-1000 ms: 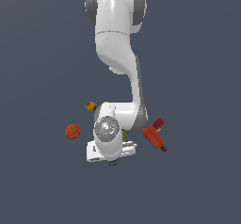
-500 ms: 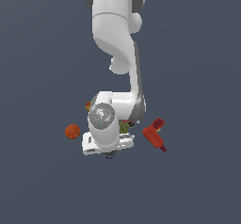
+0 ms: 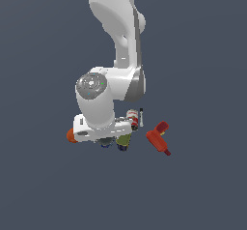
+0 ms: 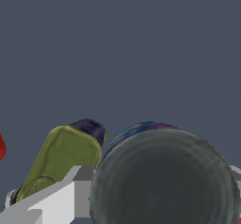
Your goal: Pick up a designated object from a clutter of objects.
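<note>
The designated can (image 4: 162, 178) fills the wrist view: a dark grey-green round top with a blue side band. My gripper (image 4: 162, 190) holds it, lifted, with one grey finger (image 4: 56, 204) at one side and a sliver of the other at the opposite side. The jaws are closed on the can. In the exterior view the gripper (image 3: 107, 140) hangs under the white hand, and only a blue bit of the can (image 3: 106, 145) shows below it. The olive bottle (image 4: 61, 159) lies below the can.
In the exterior view the olive bottle (image 3: 123, 140), the red-white can (image 3: 132, 118) and a thin marker (image 3: 141, 115) sit close to the hand. Red pieces (image 3: 158, 137) lie toward the exterior view's right. An orange ball (image 3: 71, 136) peeks out at the exterior view's left.
The arm has swung toward the exterior view's left and risen with the can; the hand now covers the can and part of the clutter. The small fruit behind it is now hidden.
</note>
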Action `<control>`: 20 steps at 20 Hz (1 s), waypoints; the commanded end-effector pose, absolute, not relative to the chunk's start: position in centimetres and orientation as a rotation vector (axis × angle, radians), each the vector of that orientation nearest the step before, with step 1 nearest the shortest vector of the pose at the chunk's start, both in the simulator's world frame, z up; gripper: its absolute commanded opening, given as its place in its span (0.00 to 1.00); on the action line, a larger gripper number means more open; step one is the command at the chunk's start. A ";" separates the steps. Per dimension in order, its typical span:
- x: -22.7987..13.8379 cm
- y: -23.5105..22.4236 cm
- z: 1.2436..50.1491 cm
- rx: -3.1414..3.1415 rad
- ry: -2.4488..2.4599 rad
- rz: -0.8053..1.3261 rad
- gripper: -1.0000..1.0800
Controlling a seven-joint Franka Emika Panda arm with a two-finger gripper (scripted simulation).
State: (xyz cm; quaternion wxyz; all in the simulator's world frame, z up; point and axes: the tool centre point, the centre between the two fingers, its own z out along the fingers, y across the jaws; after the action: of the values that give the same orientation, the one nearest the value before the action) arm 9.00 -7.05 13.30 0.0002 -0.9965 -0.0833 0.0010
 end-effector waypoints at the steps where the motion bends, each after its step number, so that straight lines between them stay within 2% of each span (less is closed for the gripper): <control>1: 7.9 -7.7 15.6 -3.130 -0.261 0.001 0.00; 20: 0.2 -12.7 33.1 -3.129 -0.261 0.000 0.00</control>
State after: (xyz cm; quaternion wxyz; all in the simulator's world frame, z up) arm 0.67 -12.42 31.91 0.0006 -0.9965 -0.0830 -0.0002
